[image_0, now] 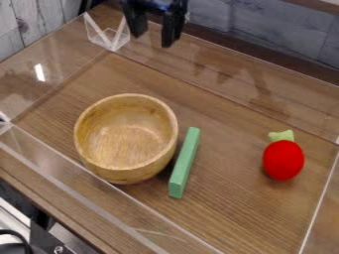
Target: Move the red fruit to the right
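Table: brown wood top (pixel 252 84), fills most of the pic; thin pale lines run across it at the L side and lower R.
Grabber: dark robot grabber (pixel 153 35) at the top edge, a bit L of the mid; its two fingers are spread w/ a gap btwn them, pinching nothing; top part cut off by the frame.
Red fruit: small, round, bright red toy (pixel 282 160), R side of the pic, a bit below mid; well apart from the grabber.
Stem: little lt. green bit (pixel 281 135) at the fruit's top end.
Bowl: big, round, tan (pixel 126 137), lower L of ctr, open side up.
Block: long, flat, green (pixel 185 163), just R of the bowl, below mid; lies at a slant, top end leaning R.
White thing: thin, see-thru (pixel 106 36), upper L, near the grabber; can't tell what it is.
Wires: black (pixel 38 223), lower L corner, next to the table's edge.
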{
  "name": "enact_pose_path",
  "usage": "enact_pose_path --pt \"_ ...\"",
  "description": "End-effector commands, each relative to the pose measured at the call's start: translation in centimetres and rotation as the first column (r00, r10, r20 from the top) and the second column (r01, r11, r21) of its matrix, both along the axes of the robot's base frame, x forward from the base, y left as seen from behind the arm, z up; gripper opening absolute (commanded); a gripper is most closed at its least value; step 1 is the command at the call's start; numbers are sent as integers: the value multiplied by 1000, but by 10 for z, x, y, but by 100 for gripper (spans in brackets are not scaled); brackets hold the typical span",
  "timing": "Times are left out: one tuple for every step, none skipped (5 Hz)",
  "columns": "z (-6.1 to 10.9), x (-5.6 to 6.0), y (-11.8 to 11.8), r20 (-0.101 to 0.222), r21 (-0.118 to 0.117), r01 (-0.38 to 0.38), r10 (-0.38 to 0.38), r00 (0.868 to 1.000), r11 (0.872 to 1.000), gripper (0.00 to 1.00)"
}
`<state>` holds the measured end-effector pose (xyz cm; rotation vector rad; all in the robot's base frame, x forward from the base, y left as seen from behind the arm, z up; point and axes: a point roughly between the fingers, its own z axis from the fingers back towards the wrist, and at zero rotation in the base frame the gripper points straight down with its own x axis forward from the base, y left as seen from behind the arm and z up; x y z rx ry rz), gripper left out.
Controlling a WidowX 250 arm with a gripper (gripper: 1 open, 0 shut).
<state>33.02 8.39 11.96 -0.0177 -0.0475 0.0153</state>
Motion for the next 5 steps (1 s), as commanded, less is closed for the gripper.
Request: enact_pose_path --pt "15 -2 7 86 14 -30 28 996 999 100" --pt "20 -2 9 109 21 29 -32 994 999 100" --pt "25 -1 8 130 34 88 -92 987 996 100" --pt "27 2 15 150 45 81 -87 985 996 100" --pt "29 3 21 168 53 70 -78 983 996 100"
